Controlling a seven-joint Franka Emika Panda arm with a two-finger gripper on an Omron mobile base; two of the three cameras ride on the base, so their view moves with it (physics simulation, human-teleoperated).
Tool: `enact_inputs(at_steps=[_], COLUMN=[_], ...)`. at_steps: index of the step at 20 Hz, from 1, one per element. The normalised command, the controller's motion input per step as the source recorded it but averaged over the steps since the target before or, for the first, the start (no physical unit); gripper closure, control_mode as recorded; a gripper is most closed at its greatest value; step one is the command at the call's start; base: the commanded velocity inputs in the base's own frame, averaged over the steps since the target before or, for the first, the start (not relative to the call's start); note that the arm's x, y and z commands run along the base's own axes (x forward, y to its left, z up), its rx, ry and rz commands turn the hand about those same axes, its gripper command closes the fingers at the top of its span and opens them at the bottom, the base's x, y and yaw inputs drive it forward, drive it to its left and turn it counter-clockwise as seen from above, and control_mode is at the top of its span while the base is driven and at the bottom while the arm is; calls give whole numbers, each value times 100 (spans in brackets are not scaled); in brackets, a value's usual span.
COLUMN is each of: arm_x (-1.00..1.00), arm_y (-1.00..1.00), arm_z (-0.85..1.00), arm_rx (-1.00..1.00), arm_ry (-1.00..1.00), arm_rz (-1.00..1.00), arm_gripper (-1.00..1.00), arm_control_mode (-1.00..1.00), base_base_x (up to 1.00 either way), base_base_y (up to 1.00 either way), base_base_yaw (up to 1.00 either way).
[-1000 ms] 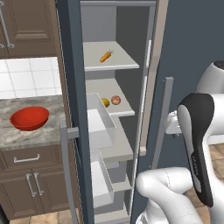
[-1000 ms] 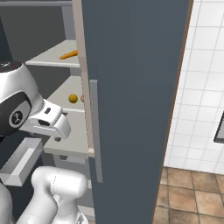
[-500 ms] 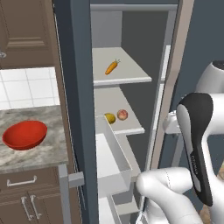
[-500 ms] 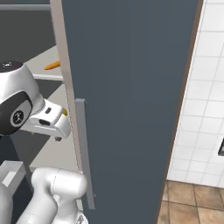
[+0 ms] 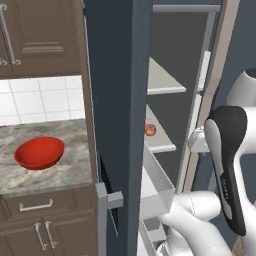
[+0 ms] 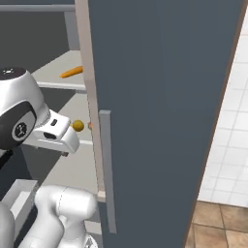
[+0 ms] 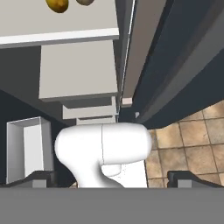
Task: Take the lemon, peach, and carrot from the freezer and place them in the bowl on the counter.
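View: base has driven closer to the freezer than a second ago.
Hand: fingers spread, empty, pointing down.
Lemon: on shelf.
Bowl: on surface.

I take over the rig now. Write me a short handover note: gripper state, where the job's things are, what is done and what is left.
Gripper: open, holding nothing.
Carrot: on the upper shelf of the freezer.
Lemon: on the shelf below.
Peach: on that lower shelf too.
Bowl: on the counter, with nothing visible in it.
Done: freezer door is open.
Left: move all three items into the bowl.
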Motion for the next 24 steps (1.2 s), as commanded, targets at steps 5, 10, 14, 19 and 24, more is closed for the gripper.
enact_inputs(at_steps=[5, 10, 14, 19, 24], arm_x=[0, 0, 0, 0, 0], arm_y=[0, 0, 0, 0, 0], arm_z=[0, 0, 0, 0, 0], arm_rx=[0, 0, 0, 0, 0], arm_ry=[0, 0, 0, 0, 0], arm_rz=[0, 0, 0, 0, 0], arm_gripper=[-100, -100, -100, -100, -100], arm_control_mode=[100, 100, 100, 100, 100], base_base_x=[1, 11, 38, 11, 0], base_base_y=[57, 35, 22, 0, 0], base_base_yaw=[2, 7, 3, 0, 0])
